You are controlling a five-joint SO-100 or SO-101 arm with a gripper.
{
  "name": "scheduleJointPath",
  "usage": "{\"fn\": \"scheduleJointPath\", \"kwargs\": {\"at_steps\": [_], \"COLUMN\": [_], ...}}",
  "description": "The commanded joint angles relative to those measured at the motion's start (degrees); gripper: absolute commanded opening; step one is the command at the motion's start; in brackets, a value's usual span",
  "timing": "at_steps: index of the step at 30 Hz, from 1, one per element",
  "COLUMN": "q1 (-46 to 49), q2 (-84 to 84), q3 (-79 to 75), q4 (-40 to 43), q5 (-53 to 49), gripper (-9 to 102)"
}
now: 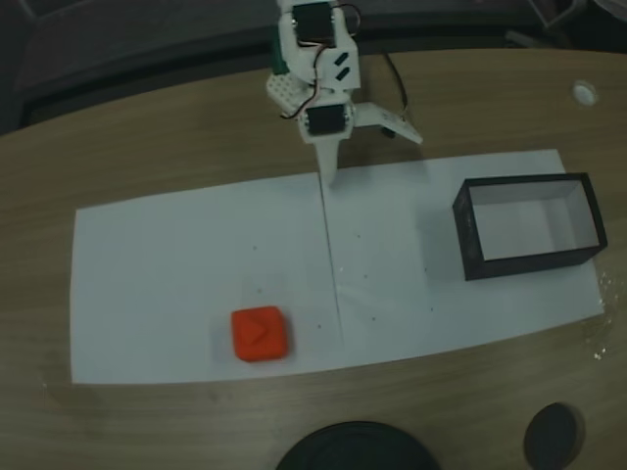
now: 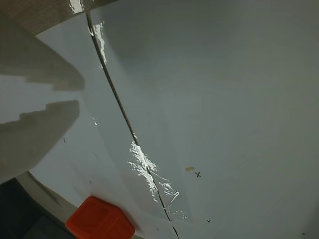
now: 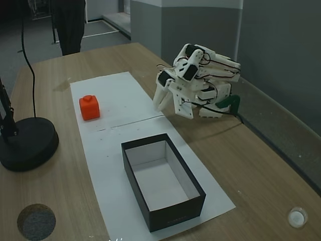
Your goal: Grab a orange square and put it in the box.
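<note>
The orange square (image 1: 261, 334) lies on the white paper near the table's front edge, left of centre in a fixed view. It also shows far left on the paper (image 3: 89, 107) and at the bottom edge of the wrist view (image 2: 99, 222). The black-walled box (image 1: 534, 264) with a white floor stands open-topped at the right; the other fixed view has the box (image 3: 170, 216) nearest the camera. My white gripper (image 1: 368, 154) hovers shut and empty over the paper's far edge, well away from both; in the other fixed view the gripper (image 3: 172, 109) points down. A pale finger (image 2: 30, 139) blurs the left of the wrist view.
A black lamp base (image 3: 27, 143) sits on the wood beside the paper, close to the cube's side. A dark round hole is cut in the bare table, and a small white cap (image 1: 585, 93) lies on it. A seam (image 1: 331, 264) splits the paper sheets. A person's legs (image 3: 67, 25) stand beyond the table.
</note>
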Motion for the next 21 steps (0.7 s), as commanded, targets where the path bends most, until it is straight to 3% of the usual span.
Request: {"fn": "scheduleJointPath", "kwargs": {"at_steps": [1, 4, 10, 17, 21], "q1": [-0.35, 0.53, 4.66, 8.44, 8.53], "q2": [1.49, 1.49, 1.49, -1.67, -12.66], "q3": [-3.60, -3.25, -5.89, -16.44, -22.76], "q4": [0.35, -5.19, -15.38, -16.70, -16.96], "q5": [-0.26, -0.35, -0.09, -1.67, -2.64], "gripper": [0, 5, 27, 31, 40]}}
